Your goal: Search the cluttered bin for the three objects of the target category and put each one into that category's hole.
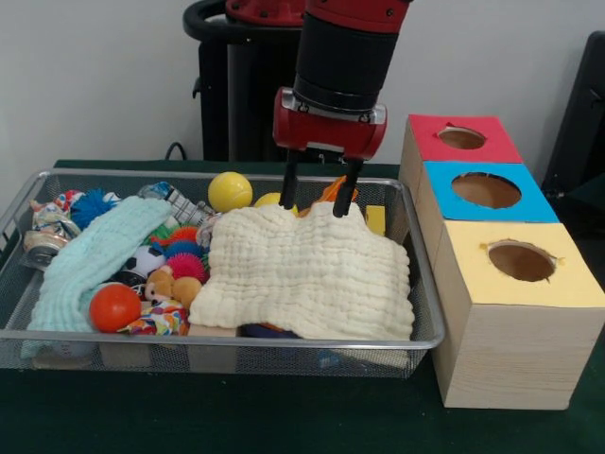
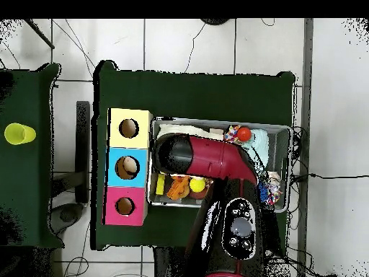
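tool [image 1: 321,205]: hanging over bin's [image 1: 19,216] far side, fingers spread, tips touching cream cloth [image 1: 307,274]
tiger [image 1: 338,192]: peeking out behind tips
red box [image 1: 461,139]: sitting right of bin

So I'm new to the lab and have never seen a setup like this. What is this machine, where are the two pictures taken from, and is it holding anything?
It is a red and black robot arm, and at its end is a gripper with two dark fingers. One picture looks across the table at the robot; the other looks straight down, with the robot's base at the bottom.

On the green table sits a wire basket full of toys: a cream cloth, a pale blue cloth, a yellow ball, an orange ball and spiky rubber balls. Beside it stand three wooden boxes, each with a round hole: red box, blue box and yellow box.

The fingers are apart, reaching down at the cream cloth's far edge, with nothing clearly gripped.
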Controlling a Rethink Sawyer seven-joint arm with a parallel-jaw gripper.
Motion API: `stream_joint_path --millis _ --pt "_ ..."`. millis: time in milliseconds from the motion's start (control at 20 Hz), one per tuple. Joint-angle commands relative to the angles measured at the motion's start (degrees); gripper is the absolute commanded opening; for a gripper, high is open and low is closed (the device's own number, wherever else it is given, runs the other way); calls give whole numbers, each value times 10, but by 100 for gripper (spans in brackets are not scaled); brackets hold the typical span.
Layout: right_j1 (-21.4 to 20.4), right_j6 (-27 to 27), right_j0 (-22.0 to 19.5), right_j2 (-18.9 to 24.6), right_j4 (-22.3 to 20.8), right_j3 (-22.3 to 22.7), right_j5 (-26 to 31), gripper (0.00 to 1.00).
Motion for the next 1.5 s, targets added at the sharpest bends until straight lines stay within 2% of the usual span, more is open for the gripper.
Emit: stream_joint_path --millis 50,300,500,750,1300,1500 --pt "21 68 -3 -10 -14 -73 126 100" --pt "28 66 1 -26 -27 -125 178 100" --pt "51 54 -19 -18 -32 -140 149 100" --pt "109 -19 -80 32 -38 -186 99 100" --pt "138 -104 -144 108 -50 -224 108 100" --pt "135 -211 -163 162 -77 -228 150 100"
